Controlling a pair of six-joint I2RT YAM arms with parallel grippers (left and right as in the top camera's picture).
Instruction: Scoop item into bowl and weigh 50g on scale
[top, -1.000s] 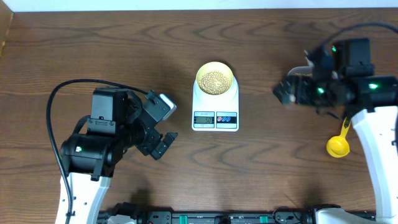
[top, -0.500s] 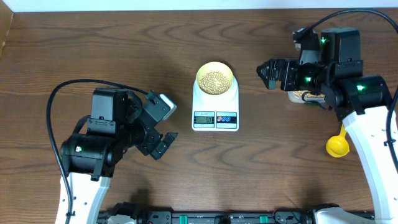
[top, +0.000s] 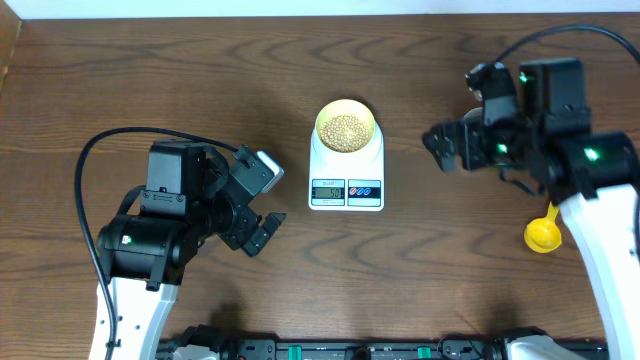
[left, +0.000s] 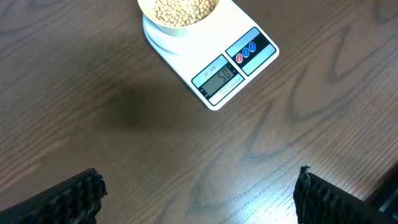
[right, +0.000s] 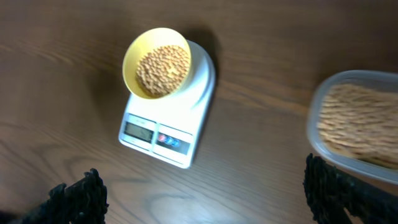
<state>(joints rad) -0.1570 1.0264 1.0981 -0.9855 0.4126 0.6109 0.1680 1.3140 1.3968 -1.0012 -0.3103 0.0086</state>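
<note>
At table centre, a white digital kitchen scale, with a pale yellow bowl on its platform at the 12 o'clock end, filled with beige beans; LCD at the 6 o'clock end, reading 50. At 9 o'clock of the scale, well apart, left gripper, fingers spread wide, holding nothing. At 3 o'clock, right gripper, likewise wide and empty. Near it in the wrist view, a clear tub of more beans; yellow measuring spoon at 4 o'clock.

Crouched at near left with the left gripper spread wide, aimed rightward — reaching in from the right edge with the right gripper likewise parted, aimed leftward.
</note>
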